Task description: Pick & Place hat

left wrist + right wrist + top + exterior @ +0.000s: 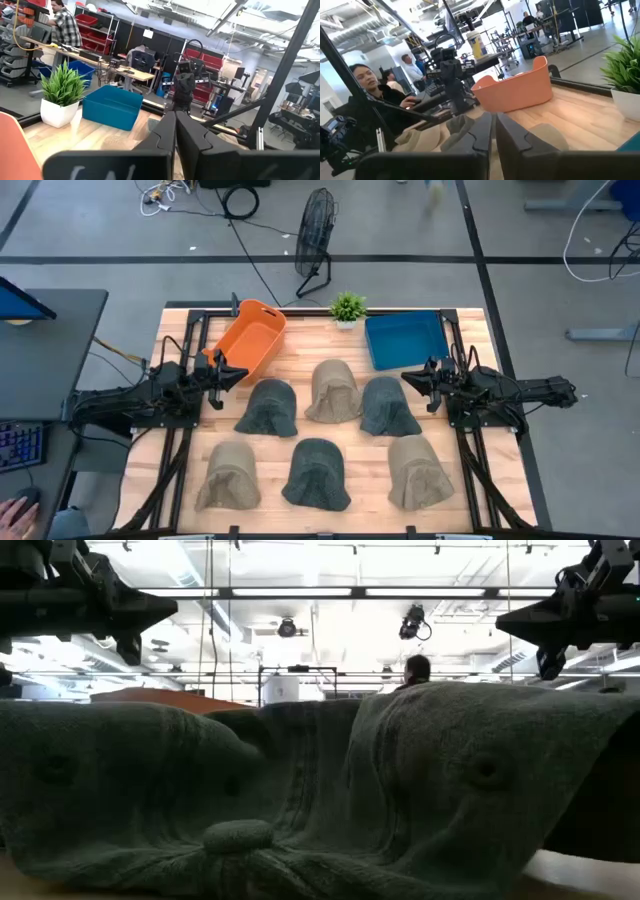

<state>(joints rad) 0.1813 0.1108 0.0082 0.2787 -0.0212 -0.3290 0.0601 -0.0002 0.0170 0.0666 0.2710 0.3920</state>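
Six bucket hats lie crown-up on the table. Three are dark grey (268, 407), (388, 405), (317, 473) and three are beige (333, 390), (228, 475), (417, 471). The near dark grey hat (330, 790) fills the low view. My left gripper (240, 373) hovers shut above the table, left of the far-left grey hat and beside the orange bin (250, 337). My right gripper (405, 377) hovers shut just right of the far-right grey hat, near the blue bin (405, 338). Both hang high in the low view, left gripper (170, 608), right gripper (500, 628).
A small potted plant (347, 308) stands at the far edge between the two bins. The orange bin (515, 92) and the blue bin (112, 106) are open on top. Bare wood lies between the hat rows. People sit and stand in the room beyond the table.
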